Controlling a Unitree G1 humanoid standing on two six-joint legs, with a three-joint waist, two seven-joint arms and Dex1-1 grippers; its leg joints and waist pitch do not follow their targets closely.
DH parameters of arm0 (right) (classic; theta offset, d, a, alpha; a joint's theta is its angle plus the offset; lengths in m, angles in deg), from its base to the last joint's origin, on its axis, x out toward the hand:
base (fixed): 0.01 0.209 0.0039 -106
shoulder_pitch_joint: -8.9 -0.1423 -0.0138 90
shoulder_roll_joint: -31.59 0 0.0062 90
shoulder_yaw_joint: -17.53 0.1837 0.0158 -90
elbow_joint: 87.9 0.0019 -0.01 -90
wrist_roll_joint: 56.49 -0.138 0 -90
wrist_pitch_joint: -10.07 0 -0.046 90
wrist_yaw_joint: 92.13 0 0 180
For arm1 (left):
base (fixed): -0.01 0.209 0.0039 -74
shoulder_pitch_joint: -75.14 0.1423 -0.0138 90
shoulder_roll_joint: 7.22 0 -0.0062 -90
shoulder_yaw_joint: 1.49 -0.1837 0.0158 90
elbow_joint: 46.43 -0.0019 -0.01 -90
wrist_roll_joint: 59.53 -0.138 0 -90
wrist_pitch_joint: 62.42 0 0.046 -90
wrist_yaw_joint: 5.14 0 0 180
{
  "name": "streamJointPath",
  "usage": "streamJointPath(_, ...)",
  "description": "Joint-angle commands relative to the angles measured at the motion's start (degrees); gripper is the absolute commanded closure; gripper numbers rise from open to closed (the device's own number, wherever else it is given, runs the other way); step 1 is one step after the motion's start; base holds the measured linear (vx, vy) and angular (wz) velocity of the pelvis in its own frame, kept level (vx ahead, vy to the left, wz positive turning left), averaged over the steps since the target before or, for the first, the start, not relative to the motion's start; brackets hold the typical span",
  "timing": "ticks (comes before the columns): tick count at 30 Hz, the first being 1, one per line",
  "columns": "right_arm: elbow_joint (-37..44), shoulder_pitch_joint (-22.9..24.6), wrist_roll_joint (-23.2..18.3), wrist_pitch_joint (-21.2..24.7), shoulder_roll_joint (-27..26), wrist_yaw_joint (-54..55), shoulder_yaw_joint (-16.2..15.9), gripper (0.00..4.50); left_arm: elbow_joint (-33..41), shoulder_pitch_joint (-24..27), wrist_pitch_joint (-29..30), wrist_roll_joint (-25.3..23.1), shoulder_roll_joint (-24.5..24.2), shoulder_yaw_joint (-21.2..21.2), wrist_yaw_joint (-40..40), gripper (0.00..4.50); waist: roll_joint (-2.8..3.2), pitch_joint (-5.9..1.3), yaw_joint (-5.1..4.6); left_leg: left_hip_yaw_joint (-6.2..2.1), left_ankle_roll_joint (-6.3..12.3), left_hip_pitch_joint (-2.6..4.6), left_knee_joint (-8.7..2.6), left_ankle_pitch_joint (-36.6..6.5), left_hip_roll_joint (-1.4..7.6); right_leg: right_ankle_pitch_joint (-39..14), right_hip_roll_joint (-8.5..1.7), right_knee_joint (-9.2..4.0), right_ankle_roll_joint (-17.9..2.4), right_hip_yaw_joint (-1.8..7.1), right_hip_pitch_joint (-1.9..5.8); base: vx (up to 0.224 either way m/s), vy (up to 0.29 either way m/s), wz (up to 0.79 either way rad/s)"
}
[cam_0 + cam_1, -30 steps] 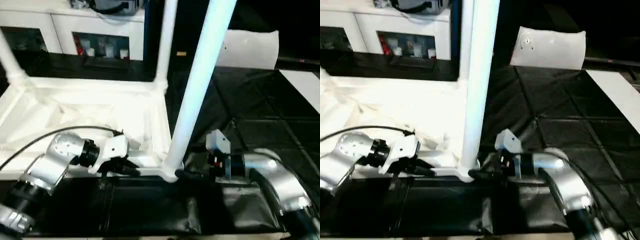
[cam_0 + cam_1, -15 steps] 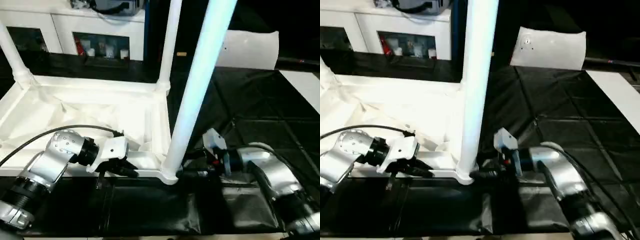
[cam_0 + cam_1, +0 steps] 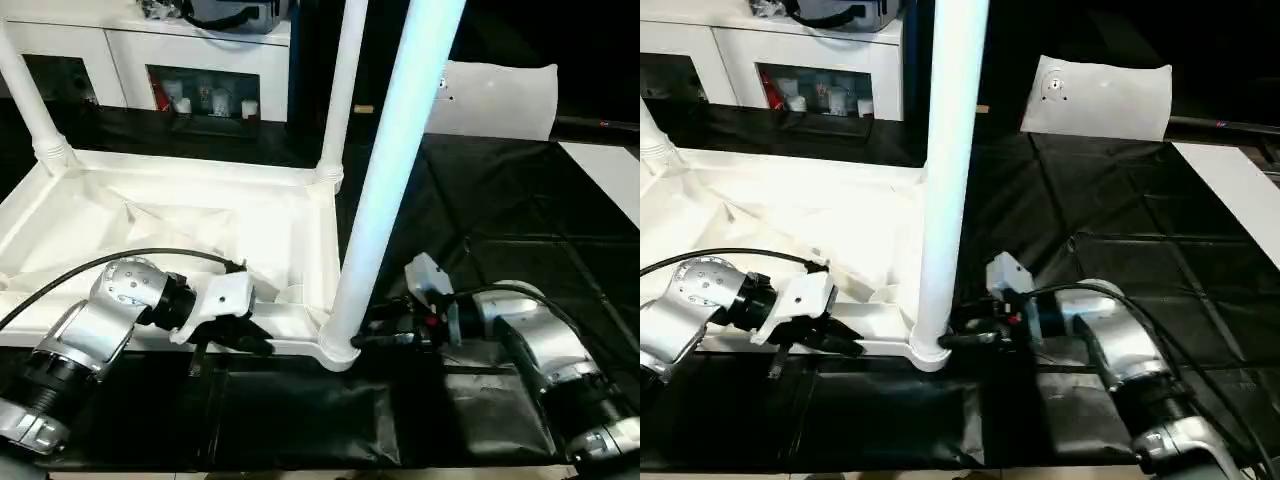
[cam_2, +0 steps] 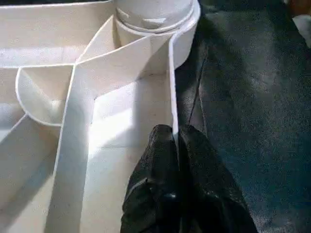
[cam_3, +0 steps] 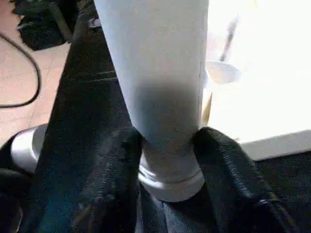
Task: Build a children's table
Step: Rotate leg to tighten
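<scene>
Upside down on a black cloth-covered surface (image 3: 520, 230): white plastic rectangular tabletop (image 3: 190, 230), ribbed underside up, thin walls crossing between raised rims and round corner sockets. Standing upright in three visible sockets: long white tapered round legs, one at the far left corner (image 3: 30, 105), one at the far right corner (image 3: 340, 90), and the nearest, thickest-looking leg (image 3: 385, 190) at the near right corner, ringed at its foot. Left claw (image 4: 175, 145) pinched together on the tabletop's thin near rim, just beside that near socket. Right claw (image 5: 167, 141) reaching in level from the right, black fingers (image 5: 223, 150) pressed on either side of the nearest leg's base, clamped around it just above the ring. Behind, a white cabinet with dark compartments (image 3: 190, 60) and a white pillow-like slab (image 3: 500, 95).
</scene>
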Motion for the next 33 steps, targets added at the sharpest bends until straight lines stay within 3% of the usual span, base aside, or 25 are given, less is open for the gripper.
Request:
streamJointPath(1, 1.21, 0.63, -0.32, 1.25, -1.77, 2.49, -0.54, 2.87, -0.99, -1.23, 1.58, -1.76, 2.86, -1.16, -4.39, 4.5, 1.22, -3.17, -0.17, 0.09, 1.81, -0.43, -4.83, -7.43, 3.02, -18.17, -6.5, -4.93, -10.47, 3.39, 2.81, 0.0, 0.0, 0.0)
streamJointPath(3, 1.43, 1.67, -0.07, 2.68, -3.16, 6.74, 0.47, 3.03, -1.77, -2.22, 4.43, -1.65, 5.14, 0.35, -8.85, 4.5, 1.06, -2.86, -0.23, 0.1, 1.32, 0.05, -4.99, -9.84, 3.1, -22.88, -6.34, -5.5, -9.11, 3.3, 2.29, 0.0, 0.0, 0.0)
streamJointPath(4, 1.43, 1.97, 0.18, 2.93, -3.68, 8.16, 0.74, 3.03, -1.89, -2.51, 5.47, -1.4, 5.86, 0.83, -9.93, 4.5, 0.77, -2.83, -0.38, 0.06, 1.22, -0.06, -5.03, -11.07, 2.85, -26.7, -6.37, -5.81, -7.74, 3.15, 2.47, 0.0, 0.0, 0.0)
streamJointPath(6, 1.28, 2.92, 1.24, 3.12, -5.44, 12.34, 1.19, 3.36, -1.55, -3.18, 8.16, 0.32, 8.38, 2.51, -12.66, 4.5, 0.99, -2.81, -0.54, 0.03, 0.97, -0.06, -5.01, -11.49, 2.71, -30.68, -6.55, -6.26, -5.99, 3.02, 2.22, 0.0, 0.0, 0.0)
streamJointPath(7, 0.2, 3.41, 3.14, 3.85, -7.75, 18.1, 1.37, 3.36, -1.07, -4.04, 10.87, 1.73, 11.32, 3.81, -15.72, 4.5, 0.81, -2.92, -0.78, -0.06, 0.88, -0.16, -5.07, -11.59, 2.73, -31.67, -6.62, -6.43, -5.23, 2.85, 2.29, 0.0, 0.0, 0.0)
streamJointPath(10, -1.36, 3.17, 3.97, 5.4, -10.71, 23.91, 2.3, 3.41, -1.11, -4.97, 13.15, 1.72, 14.14, 4.6, -19.01, 4.5, 0.99, -3.12, -1.62, -0.4, 0.52, -0.69, -5.44, -11.24, 2.89, -29.02, -6.63, -6.15, -5.43, 2.62, 2.61, 0.0, 0.0, 0.0)
streamJointPath(12, -2.79, 2.48, 4.08, 6.53, -13.89, 29.05, 3.63, 3.75, -1.14, -5.6, 14.64, 1.31, 16.56, 4.93, -21.64, 4.5, 1.0, -3.24, -2.2, -0.37, 0.74, -0.57, -5.36, -11.81, 2.87, -26.59, -6.61, -6.05, -6.46, 2.5, 2.5, 0.0, 0.0, 0.0)
streamJointPath(15, -3.87, 0.92, 4.84, 7.5, -20.07, 37.76, 4.94, 3.83, -1.53, -6.85, 17.05, 0.28, 21.58, 5.35, -26.51, 4.5, 1.09, -3.3, -2.77, -0.17, 1.35, -0.46, -5.17, -11.94, 2.77, -25.65, -6.91, -6.19, -7.1, 2.24, 2.36, 0.0, 0.0, 0.0)
streamJointPath(17, -3.3, 0.84, 5.08, 7.77, -21.2, 39.07, 5.07, 3.93, -1.47, -6.97, 17.01, -0.11, 22.36, 5.31, -27.29, 4.5, 1.02, -3.65, -2.71, 0.04, 1.95, -0.32, -4.9, -10.01, 2.96, -23.0, -7.12, -6.12, -8.57, 2.51, 2.14, 0.0, 0.0, 0.0)
streamJointPath(18, -2.58, 0.84, 5.16, 7.9, -21.91, 39.99, 5.28, 3.93, -1.45, -7.04, 16.88, -0.41, 22.79, 5.18, -27.64, 4.5, 0.79, -3.9, -2.37, 0.29, 2.44, -0.66, -4.67, -6.14, 3.07, -17.5, -7.0, -5.33, -9.94, 2.79, 2.3, 0.0, 0.0, 0.0)
streamJointPath(19, -2.21, 0.86, 5.19, 7.95, -22.2, 40.4, 5.4, 3.93, -1.42, -7.06, 16.79, -0.54, 22.93, 5.09, -27.74, 4.5, 0.8, -4.54, -1.95, 0.35, 3.26, -1.45, -4.42, -0.87, 2.95, -9.17, -6.96, -4.03, -10.88, 2.87, 3.09, 0.0, 0.0, 0.0)
streamJointPath(21, -0.1, 1.75, 4.71, 7.68, -22.1, 42.98, 7.58, 3.93, -1.32, -6.47, 14.98, -2.27, 21.22, 3.48, -26.76, 4.5, 0.9, -4.34, -1.6, 0.58, 4.8, -1.33, -4.4, 1.83, 2.99, -3.26, -6.73, -3.65, -12.0, 2.57, 2.64, 0.0, 0.0, 0.0)
streamJointPath(24, 1.45, 2.95, 4.74, 6.18, -20.53, 42.57, 8.26, 3.59, -1.43, -5.85, 13.77, -2.95, 19.67, 3.02, -25.89, 4.5, 0.83, -4.57, -1.32, 0.78, 6.62, -1.49, -4.24, 4.55, 2.92, 1.84, -6.91, -3.09, -13.08, 2.54, 2.97, 0.0, 0.0, 0.0)
streamJointPath(26, 4.38, 5.01, 3.89, 6.33, -17.91, 40.85, 9.57, 3.5, -1.32, -4.91, 12.46, -3.69, 17.44, 2.78, -24.27, 4.5, 0.77, -4.43, -1.09, 0.84, 7.12, -1.49, -4.27, 4.27, 2.95, 0.99, -6.86, -3.29, -12.72, 2.49, 2.94, 0.0, 0.0, 0.0)
streamJointPath(31, 9.73, 7.79, 2.6, 6.22, -12.7, 36.21, 11.5, 3.09, -0.81, -3.14, 9.26, -4.22, 13.56, 2.27, -19.26, 4.5, 0.6, -3.83, -1.0, 0.9, 4.95, -1.45, -4.75, -2.21, 2.99, -10.69, -6.79, -4.54, -9.43, 2.49, 2.79, 0.0, 0.0, 0.0)
streamJointPath(33, 11.61, 8.33, 1.28, 6.31, -10.12, 34.06, 12.46, 2.92, -1.19, -2.54, 6.47, -3.68, 11.6, 1.75, -16.27, 4.5, 0.6, -3.79, -0.9, 0.91, 4.69, -1.37, -4.75, -3.12, 2.98, -12.81, -6.87, -4.89, -8.47, 2.57, 2.71, 0.0, 0.0, 0.0)
